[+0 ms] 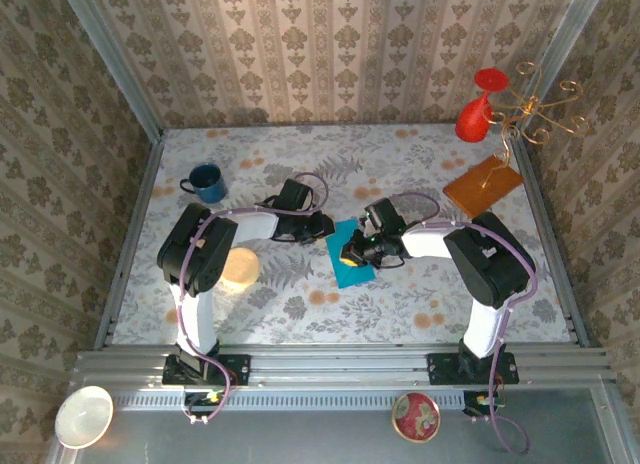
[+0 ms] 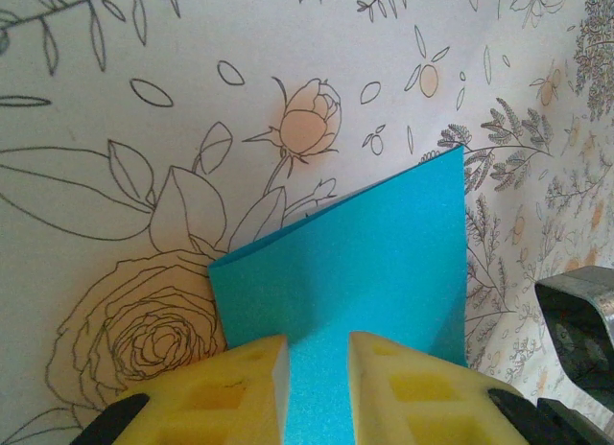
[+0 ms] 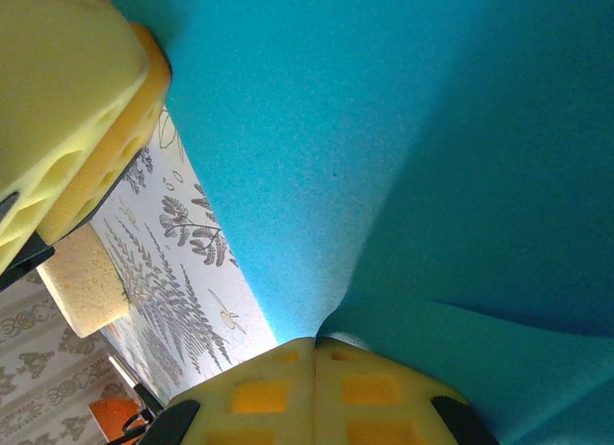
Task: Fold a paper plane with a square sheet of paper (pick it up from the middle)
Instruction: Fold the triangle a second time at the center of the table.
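Right gripper (image 3: pixel 315 368): clenched, pads pressed together on paper (image 3: pixel 384 128), pinching buckled edge right at tips; rest of sheet spreading away ahead of jaws
Left gripper (image 2: pixel 317 387): parted, narrow gap, paper (image 2: pixel 365 263) lying in gap between pads, reaching forward from tips over table (image 2: pixel 96 81)

The square sheet of paper (image 1: pixel 350 256) is found near the middle of the surface, plain teal-blue with a matte face. It is not laid flat. One part is raised and bowed into a soft curve, and a sharp corner is pointed away in the left wrist view. Its edge is pinched between the closed pads of the right end effector (image 3: pixel 315 347).
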